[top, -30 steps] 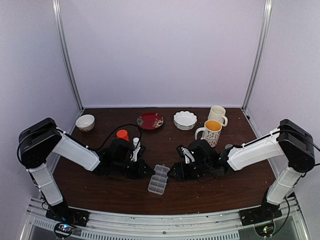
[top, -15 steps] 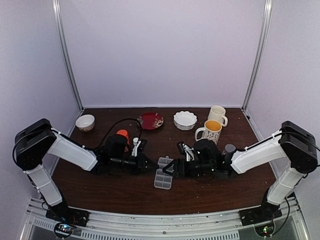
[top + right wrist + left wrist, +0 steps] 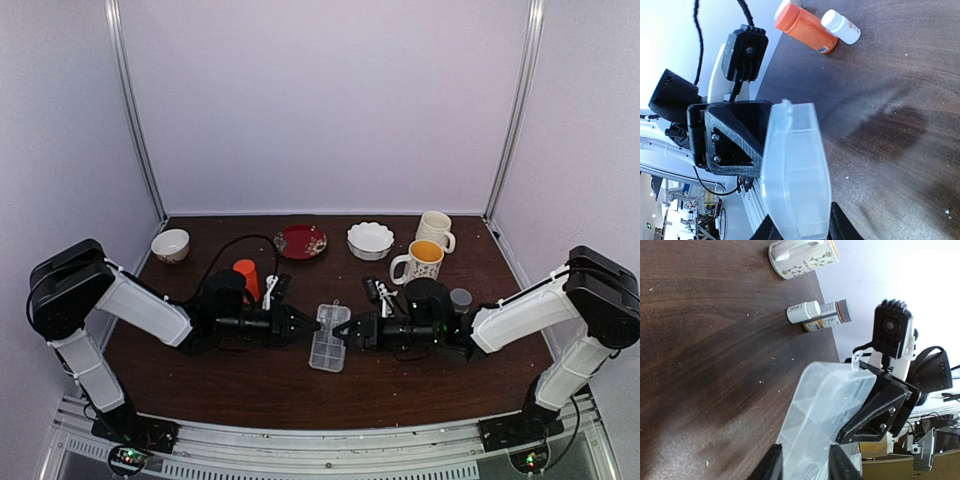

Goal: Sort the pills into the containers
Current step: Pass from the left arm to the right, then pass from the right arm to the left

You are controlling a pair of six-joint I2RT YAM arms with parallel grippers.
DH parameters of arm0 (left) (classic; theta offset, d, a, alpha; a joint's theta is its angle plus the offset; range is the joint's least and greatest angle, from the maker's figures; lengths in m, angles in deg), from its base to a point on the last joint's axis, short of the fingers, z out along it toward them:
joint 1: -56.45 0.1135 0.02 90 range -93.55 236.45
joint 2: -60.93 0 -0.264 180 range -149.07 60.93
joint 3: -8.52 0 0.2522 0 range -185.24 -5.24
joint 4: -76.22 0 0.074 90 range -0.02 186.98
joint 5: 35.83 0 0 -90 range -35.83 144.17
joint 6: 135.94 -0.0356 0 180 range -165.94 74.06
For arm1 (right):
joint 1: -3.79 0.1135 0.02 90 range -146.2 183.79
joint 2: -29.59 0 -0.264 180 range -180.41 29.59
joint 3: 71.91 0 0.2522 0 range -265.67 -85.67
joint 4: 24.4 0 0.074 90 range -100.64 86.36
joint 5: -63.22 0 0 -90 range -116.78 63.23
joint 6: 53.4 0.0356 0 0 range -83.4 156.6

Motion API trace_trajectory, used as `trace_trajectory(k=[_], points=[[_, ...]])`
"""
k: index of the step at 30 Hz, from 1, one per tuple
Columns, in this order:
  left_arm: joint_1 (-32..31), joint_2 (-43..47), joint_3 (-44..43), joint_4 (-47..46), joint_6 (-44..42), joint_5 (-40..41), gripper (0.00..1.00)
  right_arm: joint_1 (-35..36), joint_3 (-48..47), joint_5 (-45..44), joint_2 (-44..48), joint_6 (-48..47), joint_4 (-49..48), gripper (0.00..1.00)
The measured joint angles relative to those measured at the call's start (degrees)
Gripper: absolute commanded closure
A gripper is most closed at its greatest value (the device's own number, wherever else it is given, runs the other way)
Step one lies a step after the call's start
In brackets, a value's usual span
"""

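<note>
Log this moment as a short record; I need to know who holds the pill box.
left pincer: open around one end of the pill box
right pincer: shut on the opposite end
pill box: clear plastic, mid-table, between both pincers
pills in cells: cannot tell
orange bottle: on the table behind the left arm

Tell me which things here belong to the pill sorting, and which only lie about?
Job: clear pill box; left claw open around it, right claw gripping it.
Lying about: orange bottle, red plate, white bowl, small bowl, floral mug, cream mug.
</note>
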Motion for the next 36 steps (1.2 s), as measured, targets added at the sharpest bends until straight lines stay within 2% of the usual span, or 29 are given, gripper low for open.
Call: trace_trajectory(k=[10,17,19,22,28,36], points=[[0.0,0.0,1.4,-1.3,0.1,0.4,0.44,0.0,0.0,1.2,1.1,0.6,-1.9,0.75],[0.0,0.0,2.0,-4.0,-0.1,-0.8,0.45,0.0,0.0,2.5,1.1,1.1,-3.5,0.75],[0.0,-0.1,2.0,-4.8,-0.1,-1.4,0.48,0.0,0.0,2.9,1.1,1.4,-4.0,0.75],[0.0,-0.5,2.0,-6.7,0.5,-2.5,0.62,0.0,0.0,3.4,1.1,1.8,-4.6,0.74],[0.0,-2.4,2.0,-12.0,2.5,-4.6,0.80,-0.3,0.0,3.5,1.0,2.2,-4.7,0.62],[0.0,-7.6,2.0,-25.4,8.6,-6.3,0.82,-0.4,1.7,4.9,0.6,5.4,-12.0,0.57]])
